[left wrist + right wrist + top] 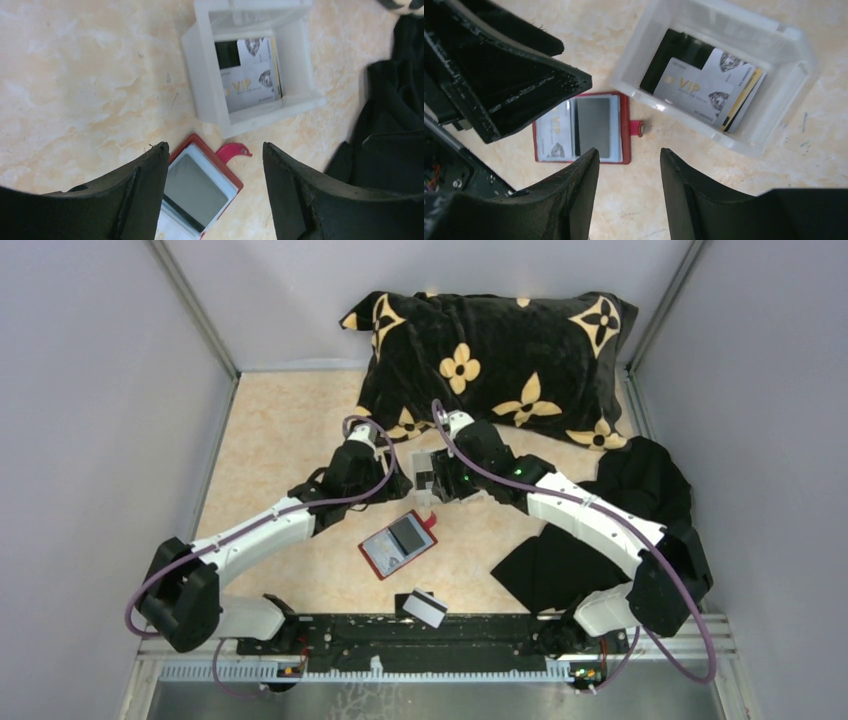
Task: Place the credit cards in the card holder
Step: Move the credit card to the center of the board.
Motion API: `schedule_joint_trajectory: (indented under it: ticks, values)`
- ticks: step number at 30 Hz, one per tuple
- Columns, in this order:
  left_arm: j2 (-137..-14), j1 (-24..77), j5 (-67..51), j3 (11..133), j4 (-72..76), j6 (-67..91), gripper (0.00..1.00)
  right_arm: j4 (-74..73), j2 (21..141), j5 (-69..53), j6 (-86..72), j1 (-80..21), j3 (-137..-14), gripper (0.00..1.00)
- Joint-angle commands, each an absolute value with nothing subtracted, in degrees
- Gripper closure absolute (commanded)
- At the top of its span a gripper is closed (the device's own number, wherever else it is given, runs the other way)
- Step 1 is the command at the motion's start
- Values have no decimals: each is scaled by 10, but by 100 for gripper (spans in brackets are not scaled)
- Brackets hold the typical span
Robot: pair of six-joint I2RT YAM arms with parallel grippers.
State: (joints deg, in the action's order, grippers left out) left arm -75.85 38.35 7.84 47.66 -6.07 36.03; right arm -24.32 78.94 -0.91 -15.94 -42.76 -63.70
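Left claw (215,148) and right claw (629,153) both hang open and empty; the card holder (579,127) looks partly filled, more cards (694,87) wait in the tray (729,17).

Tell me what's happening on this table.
Credit cards are being filed into a red card holder, which lies open on the table with cards in its pockets. The left gripper and right gripper both hang open and empty by the white tray holding the rest. Two cards, one black and one silver-grey, lie apart at the near edge.
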Motion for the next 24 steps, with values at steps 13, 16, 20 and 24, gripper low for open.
schedule_joint_trajectory:
  ticks: [13,16,20,24]
  values:
    - [-694,377,-154,360,-175,401,50,-221,719,-189,-178,-488,-487,50]
    - [-662,383,-180,341,-185,404,61,-211,716,-203,-185,-494,-467,49]
    - [-660,404,-191,339,-215,396,74,-201,722,-206,-188,-495,-453,50]
    - [-673,434,-185,340,-231,399,82,-202,727,-193,-189,-495,-458,50]
